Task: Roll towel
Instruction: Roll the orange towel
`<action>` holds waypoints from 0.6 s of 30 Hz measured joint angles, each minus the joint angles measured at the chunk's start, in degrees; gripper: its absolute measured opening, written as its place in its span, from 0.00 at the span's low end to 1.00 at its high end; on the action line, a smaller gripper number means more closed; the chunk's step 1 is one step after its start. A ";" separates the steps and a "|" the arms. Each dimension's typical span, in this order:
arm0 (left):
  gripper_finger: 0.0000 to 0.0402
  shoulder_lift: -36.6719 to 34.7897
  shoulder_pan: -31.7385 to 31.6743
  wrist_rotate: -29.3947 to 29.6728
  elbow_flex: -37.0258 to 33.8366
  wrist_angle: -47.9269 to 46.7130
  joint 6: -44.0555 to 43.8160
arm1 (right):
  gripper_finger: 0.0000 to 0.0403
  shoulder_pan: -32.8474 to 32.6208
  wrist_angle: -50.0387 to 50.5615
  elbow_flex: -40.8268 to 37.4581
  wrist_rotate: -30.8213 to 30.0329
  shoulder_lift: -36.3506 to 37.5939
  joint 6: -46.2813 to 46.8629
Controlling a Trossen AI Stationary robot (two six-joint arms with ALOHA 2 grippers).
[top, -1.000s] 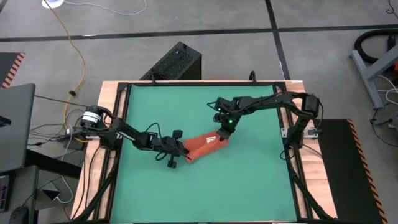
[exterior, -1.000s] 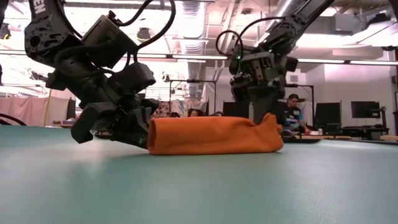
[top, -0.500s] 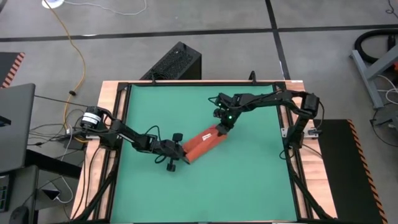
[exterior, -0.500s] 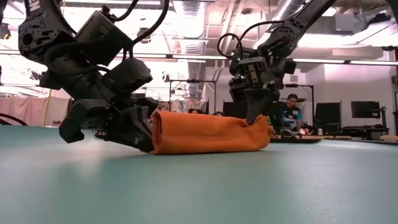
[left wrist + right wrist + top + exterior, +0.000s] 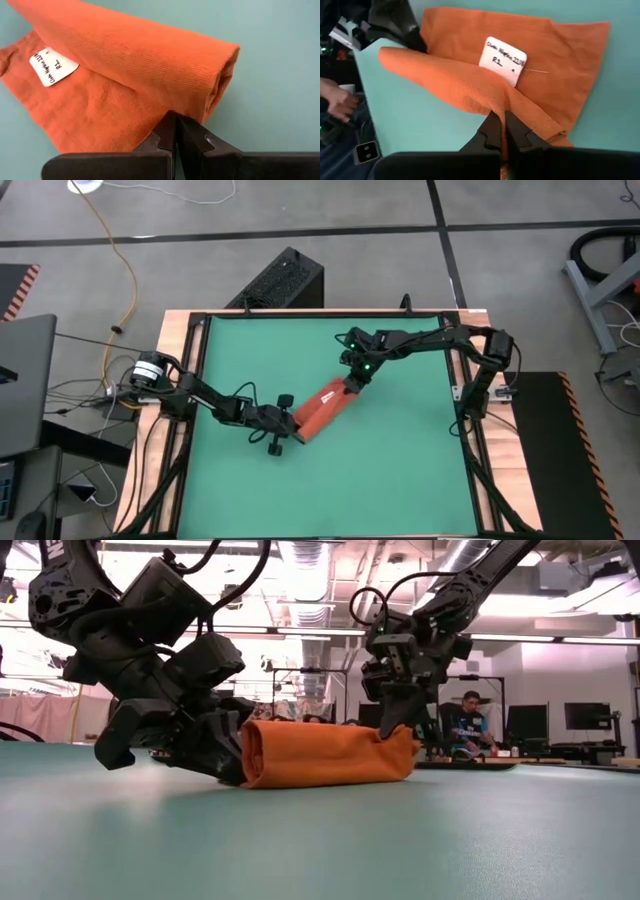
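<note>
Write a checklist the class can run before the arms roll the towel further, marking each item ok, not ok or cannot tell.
1. Left gripper shut on towel end: ok.
2. Right gripper shut on the other end: ok.
3. Roll already started, tube formed: ok.
4. Flat part with tag left to roll: ok.
5. Mat bare beside towel: ok.
6. Roll evenly tight along its length: cannot tell.

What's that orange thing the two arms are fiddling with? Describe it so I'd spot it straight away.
Look at the large green mat covering the table; near its middle, between the two dark arms, lies an orange-red soft cloth towel, partly rolled into a tube. It is the only bright orange thing there, and carries a small white tag.
</note>
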State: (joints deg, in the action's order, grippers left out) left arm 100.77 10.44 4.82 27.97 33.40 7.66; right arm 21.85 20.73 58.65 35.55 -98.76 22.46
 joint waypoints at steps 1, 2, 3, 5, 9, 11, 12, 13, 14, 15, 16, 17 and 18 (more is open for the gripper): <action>0.00 0.00 0.00 -0.08 0.25 -0.42 0.00 | 0.02 0.00 -0.08 0.00 -0.47 0.00 0.00; 0.00 0.00 0.00 -0.28 0.88 -1.45 0.07 | 0.02 0.00 -0.30 0.00 -1.15 -0.43 0.00; 0.00 0.00 0.11 -0.36 1.64 -2.84 0.18 | 0.02 0.00 -0.64 0.02 -1.27 -0.99 0.00; 0.00 -0.73 0.59 -0.21 3.30 -6.85 0.18 | 0.02 -0.14 -0.39 -0.01 -1.50 -2.19 0.01; 0.00 -4.08 2.58 1.14 6.36 -15.53 -0.93 | 0.02 -1.08 -1.38 0.00 -1.33 -5.41 -0.02; 0.00 -6.64 3.61 1.96 7.75 -20.11 -1.96 | 0.02 -1.66 -2.29 0.00 -0.94 -6.73 -0.24; 0.00 -7.84 4.25 2.43 8.20 -22.79 -2.50 | 0.02 -1.91 -2.85 0.06 -0.90 -7.20 -0.24; 0.00 -8.78 4.74 2.54 8.77 -24.55 -2.88 | 0.02 -2.11 -3.25 0.07 -0.76 -7.42 -0.26; 0.00 -9.90 5.29 2.58 9.18 -25.42 -2.92 | 0.02 -2.31 -3.72 0.08 -0.70 -7.56 -0.26; 0.00 -11.20 5.82 2.84 9.30 -26.47 -2.91 | 0.02 -2.44 -3.96 0.20 -0.73 -7.65 -0.26; 0.00 -12.22 6.23 3.55 9.30 -27.66 -2.89 | 0.02 -2.72 -4.16 0.42 -0.78 -7.67 -0.28; 0.00 -12.76 6.52 4.60 9.30 -28.59 -2.87 | 0.02 -3.04 -4.23 0.73 -1.02 -7.58 -0.28; 0.00 -13.08 6.87 5.85 9.30 -29.89 -2.86 | 0.02 -3.47 -4.21 1.09 -1.45 -7.41 -0.31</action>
State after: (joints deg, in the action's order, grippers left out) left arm 87.70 17.31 10.67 37.28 3.51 4.80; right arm 18.37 16.52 59.74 34.10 -106.17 22.15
